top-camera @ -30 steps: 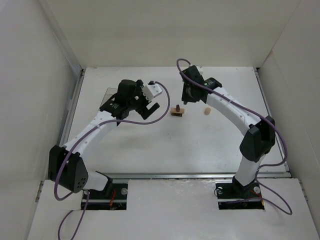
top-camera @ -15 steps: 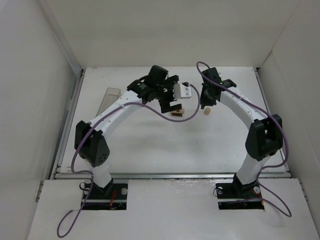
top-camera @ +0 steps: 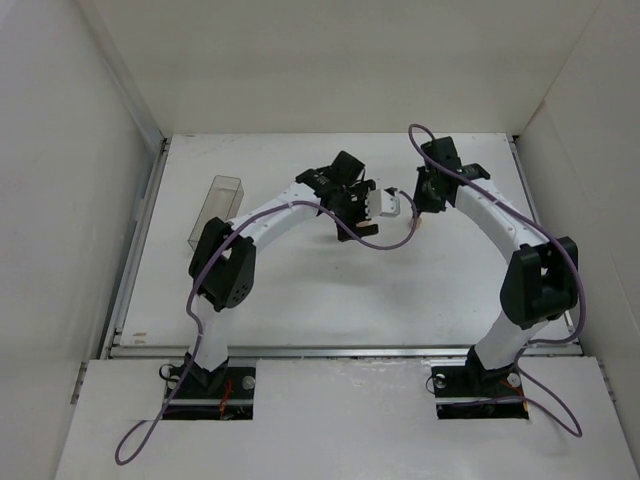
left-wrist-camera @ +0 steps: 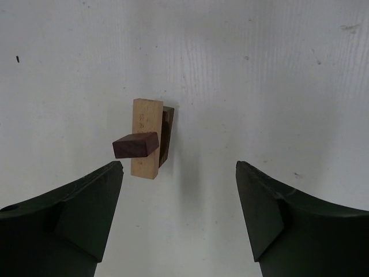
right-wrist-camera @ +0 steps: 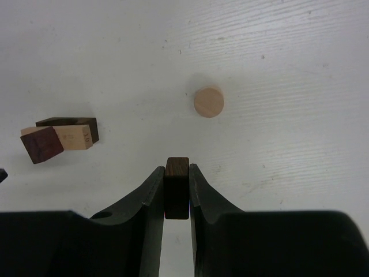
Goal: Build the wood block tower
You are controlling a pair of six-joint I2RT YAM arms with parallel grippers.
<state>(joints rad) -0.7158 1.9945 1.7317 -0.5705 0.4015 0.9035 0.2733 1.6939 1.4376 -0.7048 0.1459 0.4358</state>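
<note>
Two grippers, two different states. My left gripper (left-wrist-camera: pixel 179 173) is released, with nothing between its jaws, though they have narrowed a little from their widest a second ago. It has swung in from beside the clear box (top-camera: pixel 213 208), at nine o'clock of the table (top-camera: pixel 300 290), and now hangs over the half-built tower. In its wrist view the tan slab (left-wrist-camera: pixel 145 115) lies at about eleven o'clock from the fingertips. The top cube (left-wrist-camera: pixel 135 145) sits askew on it, within its edges, and the lower dark block (left-wrist-camera: pixel 166 135) peeks out beneath.

My right gripper (right-wrist-camera: pixel 176 168) is clenched on the spare cube (right-wrist-camera: pixel 176 190) and has backed away from the stack toward three o'clock of the table. The pale cylinder (right-wrist-camera: pixel 208 102) lies just past its tips at one o'clock, and the stack is off at ten.

I judge the left has come to steady or square the pieces while the right waits with the next one.
</note>
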